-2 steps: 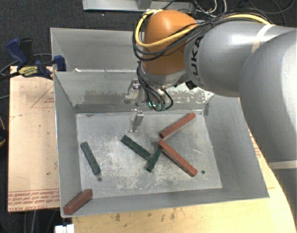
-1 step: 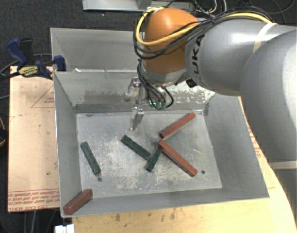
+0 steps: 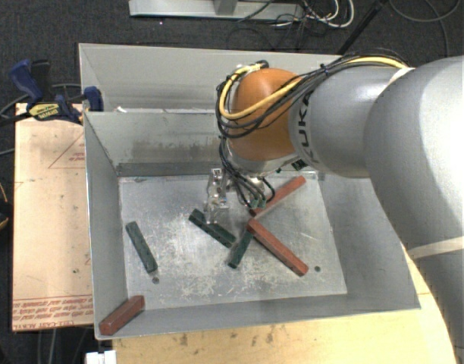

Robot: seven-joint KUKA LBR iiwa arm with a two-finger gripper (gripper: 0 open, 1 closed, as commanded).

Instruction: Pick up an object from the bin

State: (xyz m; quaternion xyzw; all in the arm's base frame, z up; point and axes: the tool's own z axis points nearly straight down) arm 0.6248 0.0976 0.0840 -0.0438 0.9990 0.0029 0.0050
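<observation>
Gripper (image 3: 216,203) hangs low over a dark green bar (image 3: 212,228) amid the bin (image 3: 103,203) (orange cover (image 3: 262,120) hides its top); its grip state I cannot tell.

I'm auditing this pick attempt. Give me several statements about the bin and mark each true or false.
1. The gripper is over a dark green bar near the middle of the bin. True.
2. A red-brown bar lies in the bin's lower-left corner in the view. True.
3. The lone dark green bar on the left touches that corner bar. False: they lie apart.
4. The long red-brown bar right of the gripper lies alone. False: a second dark green bar meets its upper end.
5. The arm reaches in from the view's left. False: it comes from the right.
</observation>
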